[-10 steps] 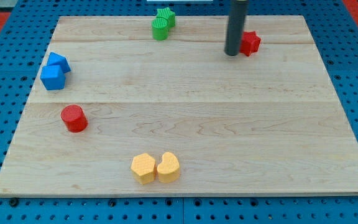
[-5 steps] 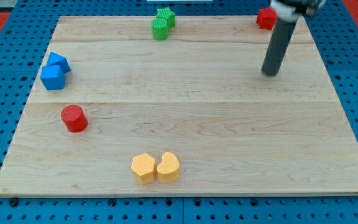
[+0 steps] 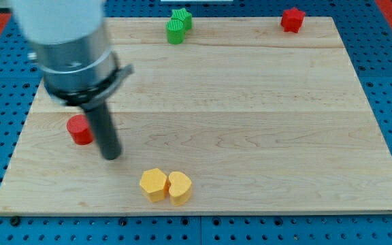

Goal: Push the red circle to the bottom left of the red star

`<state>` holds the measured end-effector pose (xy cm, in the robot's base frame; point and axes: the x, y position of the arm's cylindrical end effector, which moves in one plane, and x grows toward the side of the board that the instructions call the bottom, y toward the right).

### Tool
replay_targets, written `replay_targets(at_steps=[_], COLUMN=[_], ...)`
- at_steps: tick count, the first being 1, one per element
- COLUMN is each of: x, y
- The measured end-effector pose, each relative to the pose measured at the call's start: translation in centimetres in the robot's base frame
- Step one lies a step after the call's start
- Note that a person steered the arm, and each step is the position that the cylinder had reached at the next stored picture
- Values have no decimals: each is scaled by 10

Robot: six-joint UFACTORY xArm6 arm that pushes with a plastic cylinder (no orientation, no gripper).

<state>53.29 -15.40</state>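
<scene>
Beside the red circle, toward the view's lower right, sits the tip, a bare rod grasping nothing. Red star lies far up-right. Light, rigid puck likely slides; push its lower-left edge.

Red circle & star, 2 green, 2 yellow.

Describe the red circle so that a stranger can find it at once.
Look at the wooden board, near its left edge, about halfway down. The red circle sits there, just left of my tip. It is round and low, unlike the red star at the top right.
</scene>
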Motion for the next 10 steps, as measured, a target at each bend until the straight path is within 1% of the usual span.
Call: replay_targets(at_steps=[1,2,4,5,7,8,9,10], x=[11,-51,-124,-118,-99,-87,-95,-118], y=[-58,-56,128,149,151,143,191,255])
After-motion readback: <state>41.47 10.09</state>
